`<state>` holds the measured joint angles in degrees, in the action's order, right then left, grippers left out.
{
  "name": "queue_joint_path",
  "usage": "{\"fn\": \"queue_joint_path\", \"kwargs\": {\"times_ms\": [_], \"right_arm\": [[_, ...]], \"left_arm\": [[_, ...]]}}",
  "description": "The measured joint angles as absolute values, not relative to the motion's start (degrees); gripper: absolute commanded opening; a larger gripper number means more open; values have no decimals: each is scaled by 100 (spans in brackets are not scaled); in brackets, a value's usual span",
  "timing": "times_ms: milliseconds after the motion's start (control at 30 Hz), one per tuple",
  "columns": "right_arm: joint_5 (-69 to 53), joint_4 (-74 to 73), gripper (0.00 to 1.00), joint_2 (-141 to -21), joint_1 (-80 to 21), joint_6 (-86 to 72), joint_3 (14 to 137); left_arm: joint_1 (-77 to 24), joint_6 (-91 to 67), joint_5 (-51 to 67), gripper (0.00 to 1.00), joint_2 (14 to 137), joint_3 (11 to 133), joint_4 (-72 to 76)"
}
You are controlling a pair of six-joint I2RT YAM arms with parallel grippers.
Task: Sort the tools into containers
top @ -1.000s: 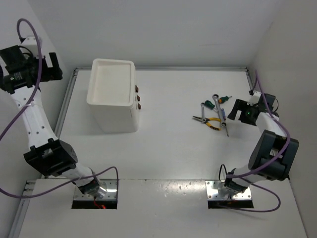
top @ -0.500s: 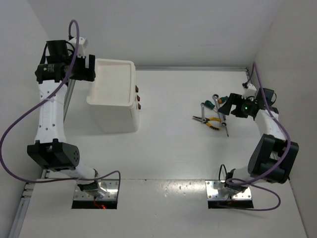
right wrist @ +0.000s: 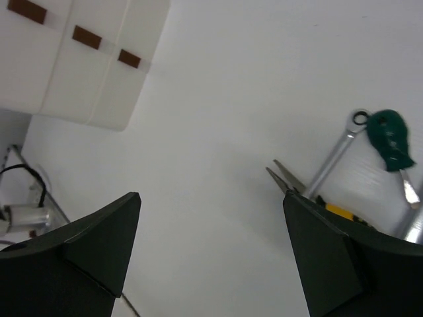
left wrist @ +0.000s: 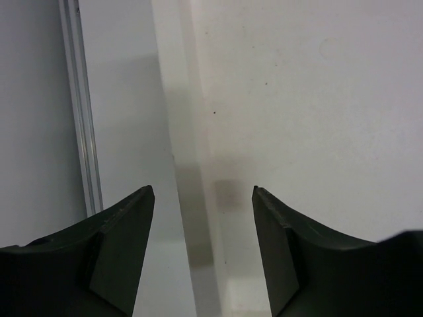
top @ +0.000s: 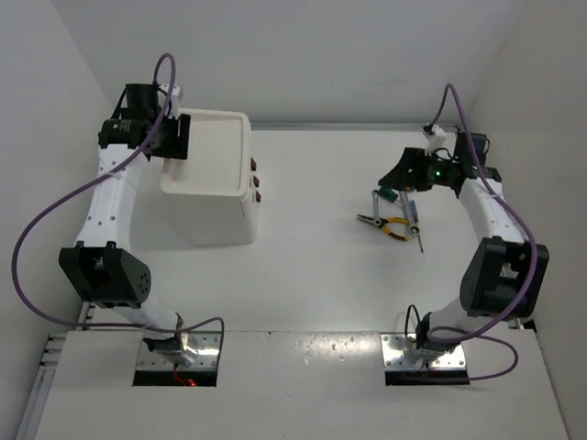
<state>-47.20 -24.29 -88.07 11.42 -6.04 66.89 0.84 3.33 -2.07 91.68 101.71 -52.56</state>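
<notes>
The white drawer unit (top: pixel 218 213) stands back left, its tray top (top: pixel 206 151) empty, with dark brown knobs (top: pixel 256 181) on its right face. My left gripper (top: pixel 176 139) is open and empty above the tray's left rim (left wrist: pixel 182 132). The tools lie in a pile at right: yellow-handled pliers (top: pixel 393 225), green-handled screwdriver (top: pixel 388 194), blue-handled screwdriver (top: pixel 414 213), a silver wrench (top: pixel 376 203). My right gripper (top: pixel 394 181) hovers well above the pile, open and empty. In the right wrist view the pliers' tips (right wrist: pixel 283 177), a wrench (right wrist: pixel 334 155) and the green handle (right wrist: pixel 390 135) lie beside the right finger (right wrist: pixel 330 257).
An aluminium rail (left wrist: pixel 82 132) runs along the table's left edge beside the wall. The drawer fronts with brown knobs (right wrist: pixel 82 37) show far off in the right wrist view. Bare white table (top: pixel 312 266) lies between the drawer unit and the tools. Walls close in left, back and right.
My left arm has swung right from the left wall to the drawer unit's left rim. My right gripper has moved left and back, over the tool pile. The tools have not moved.
</notes>
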Motion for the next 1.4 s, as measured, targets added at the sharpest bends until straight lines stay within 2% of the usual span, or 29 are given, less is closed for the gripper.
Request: {"fn": "queue_joint_path", "kwargs": {"times_ms": [33,67,133,367,433,600,633,667,800,967,1167,1233,1267,1400], "right_arm": [[-4797,-2436,88,-8897,1035,-644,6753],[-4858,-2453,87,-8984,926,-696,6801],[-4956,-2451,87,-9139,668,-816,6851],[-5354,-2368,85,-9900,-384,-1304,7146],[-5520,-2220,84,-10182,-611,-1535,7266],[-5896,-1356,78,-10925,-987,-2534,7397],[-5931,-1155,77,-11059,-1035,-2746,7397],[-5959,-926,76,-11190,-1090,-2989,7397],[-6005,235,64,-11664,-1256,-4060,7380],[-5907,2508,54,-12296,-1542,-5881,7179],[-5806,4445,52,-13651,-1977,-7703,7485],[-5760,4674,54,-13935,-2073,-8040,7614],[-5730,4807,57,-14090,-2132,-8206,7732],[-5551,5124,59,-14420,-2250,-8680,8134]], "left_arm": [[84,296,-250,65,9179,10171,-5231],[84,276,-281,56,9196,10171,-5212],[84,224,-327,49,9229,10171,-5179],[84,233,-346,44,9268,9968,-5113],[84,255,-325,39,9271,9874,-5105],[130,156,-301,15,9255,9789,-4991],[139,141,-287,5,9251,9769,-4960],[139,141,-285,1,9242,9749,-4943],[150,150,-231,0,9201,9682,-4875],[161,198,-143,0,9115,9561,-4775],[158,244,-14,0,9096,9537,-4753],[158,272,99,0,9091,9533,-4751],[158,290,172,0,9087,9531,-4751],[119,331,401,0,9059,9472,-4698]]}}
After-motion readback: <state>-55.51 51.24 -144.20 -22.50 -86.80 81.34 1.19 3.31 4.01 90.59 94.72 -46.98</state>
